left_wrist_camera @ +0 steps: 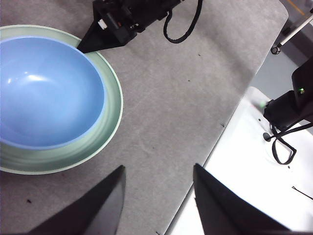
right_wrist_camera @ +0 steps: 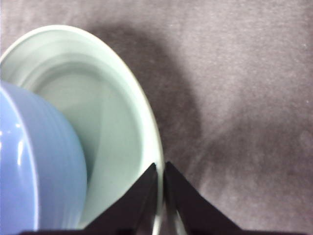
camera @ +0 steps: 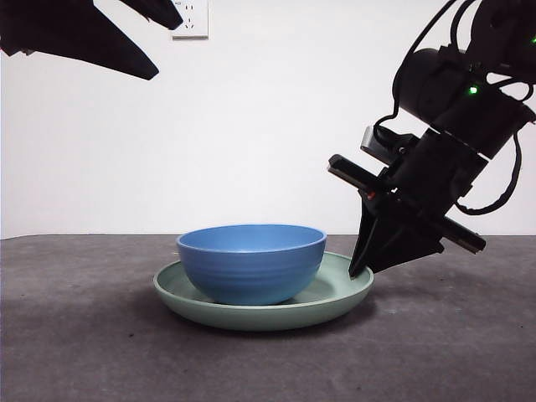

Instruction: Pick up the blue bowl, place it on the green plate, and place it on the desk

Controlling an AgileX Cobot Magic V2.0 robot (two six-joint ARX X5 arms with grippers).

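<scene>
The blue bowl (camera: 251, 264) stands upright in the green plate (camera: 339, 295), which rests flat on the desk (camera: 84, 352). My right gripper (camera: 362, 266) comes down from the right, tilted, and its jaws are shut on the plate's right rim (right_wrist_camera: 157, 196). The bowl (right_wrist_camera: 34, 161) sits just beside them. In the left wrist view the bowl (left_wrist_camera: 44, 93), the plate (left_wrist_camera: 111, 112) and the right gripper (left_wrist_camera: 84, 45) show from above. My left gripper (left_wrist_camera: 159, 171) is open and empty, raised high at the left (camera: 167, 46), away from the plate.
A white wall with a socket (camera: 191, 18) stands behind the desk. In the left wrist view the desk's edge (left_wrist_camera: 220, 132) borders a white surface (left_wrist_camera: 244, 166) with a black arm base and cables (left_wrist_camera: 291, 107).
</scene>
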